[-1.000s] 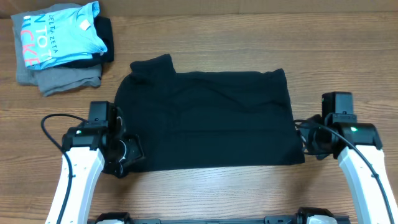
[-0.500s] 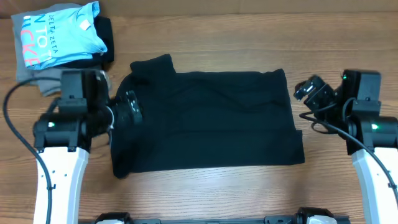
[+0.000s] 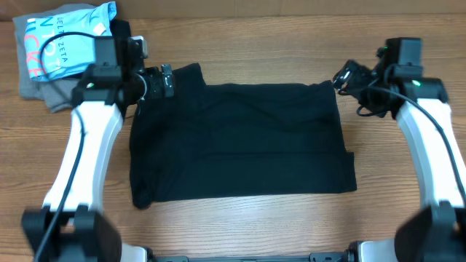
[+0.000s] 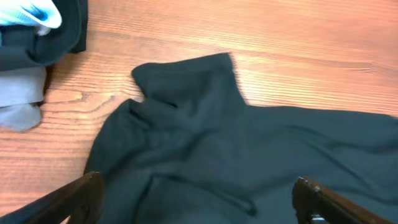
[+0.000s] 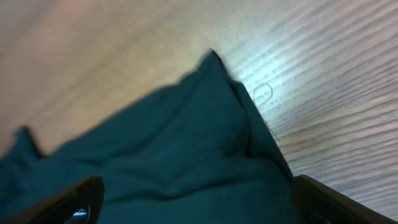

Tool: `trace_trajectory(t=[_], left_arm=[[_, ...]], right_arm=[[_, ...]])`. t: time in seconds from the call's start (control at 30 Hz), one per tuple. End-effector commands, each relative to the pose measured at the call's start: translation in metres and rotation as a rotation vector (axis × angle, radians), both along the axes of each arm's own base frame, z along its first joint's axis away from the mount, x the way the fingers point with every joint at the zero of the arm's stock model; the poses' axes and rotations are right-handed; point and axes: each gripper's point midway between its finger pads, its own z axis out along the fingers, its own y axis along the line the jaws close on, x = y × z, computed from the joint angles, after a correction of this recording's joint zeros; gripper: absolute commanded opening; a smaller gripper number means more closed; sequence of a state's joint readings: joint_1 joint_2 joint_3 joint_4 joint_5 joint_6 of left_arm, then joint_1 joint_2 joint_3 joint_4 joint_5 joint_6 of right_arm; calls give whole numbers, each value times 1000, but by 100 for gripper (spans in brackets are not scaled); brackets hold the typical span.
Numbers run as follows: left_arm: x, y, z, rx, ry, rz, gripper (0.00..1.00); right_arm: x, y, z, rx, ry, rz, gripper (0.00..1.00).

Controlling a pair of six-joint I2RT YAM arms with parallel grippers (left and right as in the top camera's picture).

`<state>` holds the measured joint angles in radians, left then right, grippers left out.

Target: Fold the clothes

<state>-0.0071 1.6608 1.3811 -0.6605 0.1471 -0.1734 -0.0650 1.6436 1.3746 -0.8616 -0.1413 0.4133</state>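
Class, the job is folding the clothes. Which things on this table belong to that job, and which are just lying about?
Belongs to the job: black T-shirt, spread on the table; left gripper and right gripper, jaws open, near its far corners.
Just lying about: light-blue shirt with pink and dark lettering; grey folded garment beneath it.

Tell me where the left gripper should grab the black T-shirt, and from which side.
Grip the flap that juts out at the far-left corner of the black T-shirt. It lies flat on the table with free edges on three sides, so the left gripper, open beside it, would probably do best coming down from above on its left edge, pinching the cloth there.
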Motion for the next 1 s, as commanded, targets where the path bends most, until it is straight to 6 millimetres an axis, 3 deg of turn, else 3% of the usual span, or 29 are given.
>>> trace_trajectory(t=[0.0, 0.17, 0.43, 0.67, 0.83, 0.97], left_arm=[[18, 8, -29, 77, 23, -6, 95], [44, 13, -54, 117, -7, -10, 94], [83, 13, -61, 169, -132, -70, 89], [116, 2, -105, 120, -52, -125, 92], [127, -2, -124, 105, 18, -146, 87], [120, -7, -137, 93, 66, -199, 86]], right_arm=[[14, -4, -18, -20, 19, 19, 100], [30, -5, -41, -19, 27, 18, 100], [47, -5, -38, -4, -33, -10, 100], [45, -5, -41, -5, -24, -10, 100], [40, -5, -44, -8, -2, -8, 100], [40, -5, -43, -7, -2, -8, 100]])
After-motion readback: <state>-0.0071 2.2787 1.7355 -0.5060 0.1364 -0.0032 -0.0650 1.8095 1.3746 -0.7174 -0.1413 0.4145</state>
